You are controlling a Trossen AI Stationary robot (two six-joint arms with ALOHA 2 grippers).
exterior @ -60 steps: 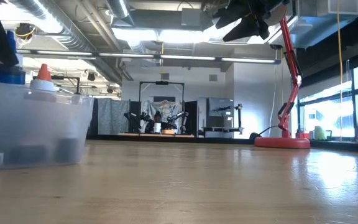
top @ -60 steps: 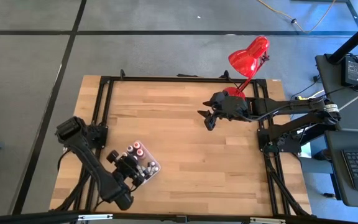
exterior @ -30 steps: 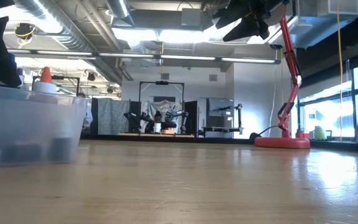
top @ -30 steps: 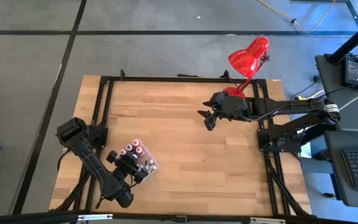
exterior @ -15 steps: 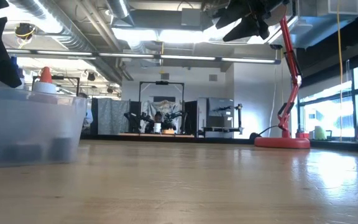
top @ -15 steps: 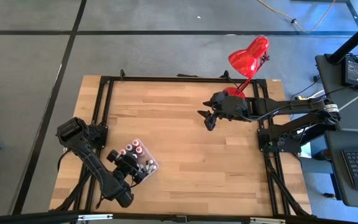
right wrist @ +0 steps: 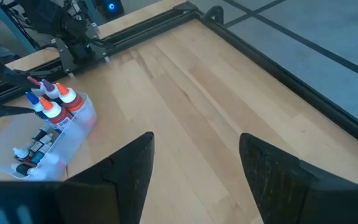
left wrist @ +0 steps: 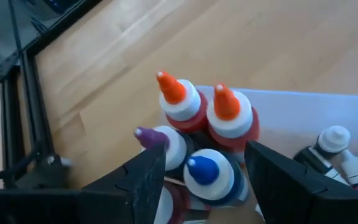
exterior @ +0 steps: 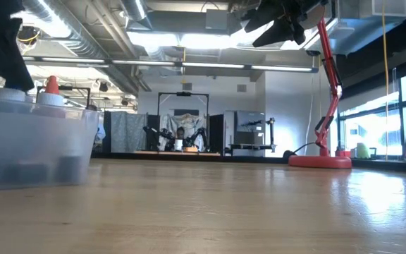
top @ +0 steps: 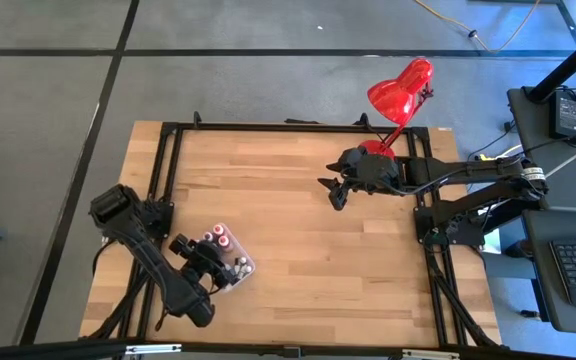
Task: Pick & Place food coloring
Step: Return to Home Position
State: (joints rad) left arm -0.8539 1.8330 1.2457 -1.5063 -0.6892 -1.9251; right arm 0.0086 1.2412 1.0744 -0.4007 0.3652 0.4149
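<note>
The food coloring bottles stand and lie in a clear plastic tray at the table's near left. In the left wrist view two red bottles with orange caps, a purple-capped one and a blue-capped one stand upright. White-capped bottles lie beside them. My left gripper hangs open just over the tray, a finger on either side of the blue-capped bottle, touching nothing. My right gripper is open, high above the table's far right.
A red desk lamp stands at the far right corner, its base beside my right arm. Black frame rails run along the table's edges. Bare wood spreads from the tray toward the right edge.
In the low view my left gripper's dark shape has shifted slightly and turned a little over the tray, and a blue cap at the tray's left end, showing before, is now hidden behind it. The tray and bottles have shifted slightly to the left.
</note>
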